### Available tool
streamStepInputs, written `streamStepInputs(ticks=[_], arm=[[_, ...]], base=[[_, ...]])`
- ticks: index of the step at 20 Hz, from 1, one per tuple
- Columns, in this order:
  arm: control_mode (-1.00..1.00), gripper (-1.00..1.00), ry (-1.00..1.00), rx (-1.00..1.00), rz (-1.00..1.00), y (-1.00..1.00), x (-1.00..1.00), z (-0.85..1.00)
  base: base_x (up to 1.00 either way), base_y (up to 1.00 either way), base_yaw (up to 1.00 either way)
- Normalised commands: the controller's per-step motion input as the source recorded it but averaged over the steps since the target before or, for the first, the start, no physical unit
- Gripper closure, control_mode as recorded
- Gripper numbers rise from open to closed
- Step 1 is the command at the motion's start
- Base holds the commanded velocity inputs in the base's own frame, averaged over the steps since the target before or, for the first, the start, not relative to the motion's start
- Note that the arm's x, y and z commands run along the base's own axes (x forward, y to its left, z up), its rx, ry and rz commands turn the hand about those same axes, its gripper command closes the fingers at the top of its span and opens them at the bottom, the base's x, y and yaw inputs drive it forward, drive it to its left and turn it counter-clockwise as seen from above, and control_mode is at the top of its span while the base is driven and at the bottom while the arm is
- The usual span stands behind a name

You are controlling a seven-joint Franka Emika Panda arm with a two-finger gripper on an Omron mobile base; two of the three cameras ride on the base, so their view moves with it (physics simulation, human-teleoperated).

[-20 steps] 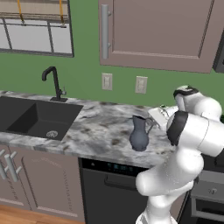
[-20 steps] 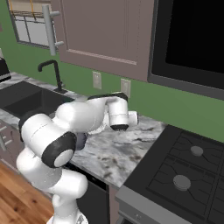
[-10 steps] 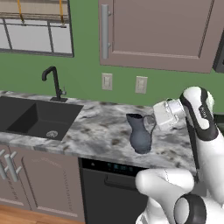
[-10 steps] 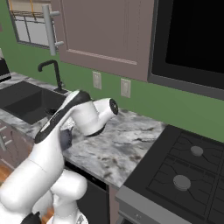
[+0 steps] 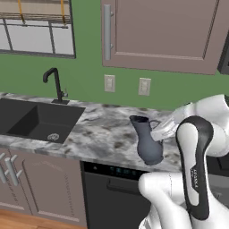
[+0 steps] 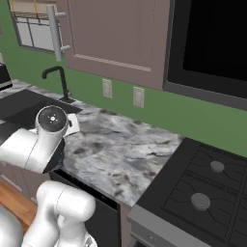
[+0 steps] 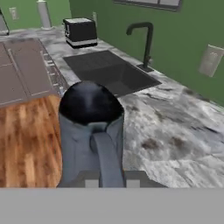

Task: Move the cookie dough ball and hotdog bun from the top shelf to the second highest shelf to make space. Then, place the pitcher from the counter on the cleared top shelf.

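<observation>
The dark blue-grey pitcher point(image 5: 147, 143) is held up, tilted, near the front edge of the marbled counter point(image 5: 103, 134), its handle turned to the right. My gripper point(image 5: 157, 133) reaches in from the right and sits at that handle, shut on it. In the hand view the pitcher point(image 7: 89, 127) sits very close, mouth open toward me. Its handle runs straight down into the gripper point(image 7: 111, 182). The cookie dough ball, the hotdog bun, the top shelf and the second highest shelf are out of view.
A black sink point(image 5: 38, 123) with a curved black tap point(image 5: 56, 82) lies left of the pitcher. A toaster point(image 7: 80, 31) stands beyond the sink. A black stove point(image 6: 202, 188) borders the counter on the right. Wall cabinets point(image 5: 161, 33) hang above, and a dishwasher point(image 5: 112, 188) sits below.
The arm has swung round and the hand has moved the pitcher by its handle. The pitcher has shifted a little toward the counter's front edge.
</observation>
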Motion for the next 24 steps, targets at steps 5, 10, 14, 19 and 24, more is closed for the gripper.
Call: streamStepInputs(ticks=[5, 10, 14, 19, 24], arm=[[-1.00, 1.00, 0.00, -0.10, -0.58, 0.00, -0.74, 0.76], [-1.00, 1.00, -0.02, -0.04, -0.52, 0.00, -0.59, 0.54], [-1.00, 1.00, -0.19, 0.00, -0.36, 0.00, -0.20, 0.15], [-1.00, 1.00, -0.28, 0.02, -0.17, -0.22, 0.00, 0.00], [-1.00, 1.00, -0.23, 0.10, -0.03, -0.57, 0.00, 0.00]], base=[[0.00, 0.00, 0.00], [0.00, 0.00, 0.00], [0.00, 0.00, 0.00], [0.00, 0.00, 0.00], [0.00, 0.00, 0.00]])
